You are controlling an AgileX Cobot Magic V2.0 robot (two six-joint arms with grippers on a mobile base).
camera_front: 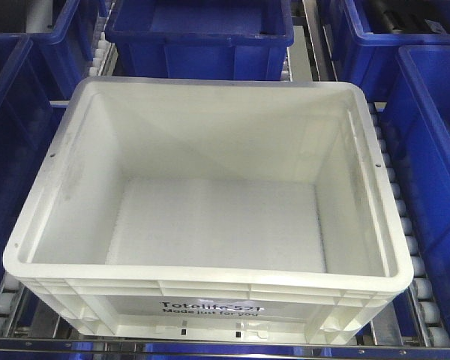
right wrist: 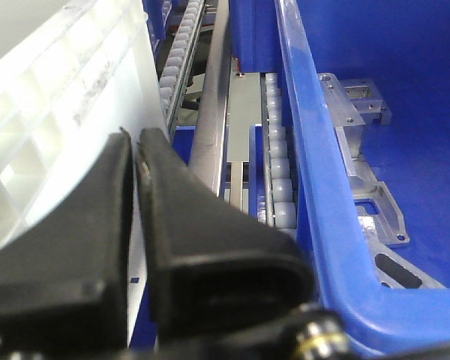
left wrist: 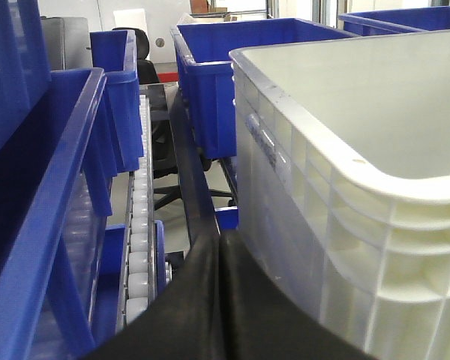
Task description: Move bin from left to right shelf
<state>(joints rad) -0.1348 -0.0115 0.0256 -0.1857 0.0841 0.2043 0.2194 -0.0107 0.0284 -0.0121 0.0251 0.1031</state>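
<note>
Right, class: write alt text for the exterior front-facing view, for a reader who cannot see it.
An empty white plastic bin, printed "Totelife 521 Made just for you" on its near side, sits on a roller shelf. Dark blue crates surround it at the back and both sides; no gripper shows in this view.

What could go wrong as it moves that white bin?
The bin sits close between blue crates, so it might bump or snag them. The left gripper and right gripper have jaws closed beside its walls, holding nothing, so pressing from the sides it might slip or tip.
</note>
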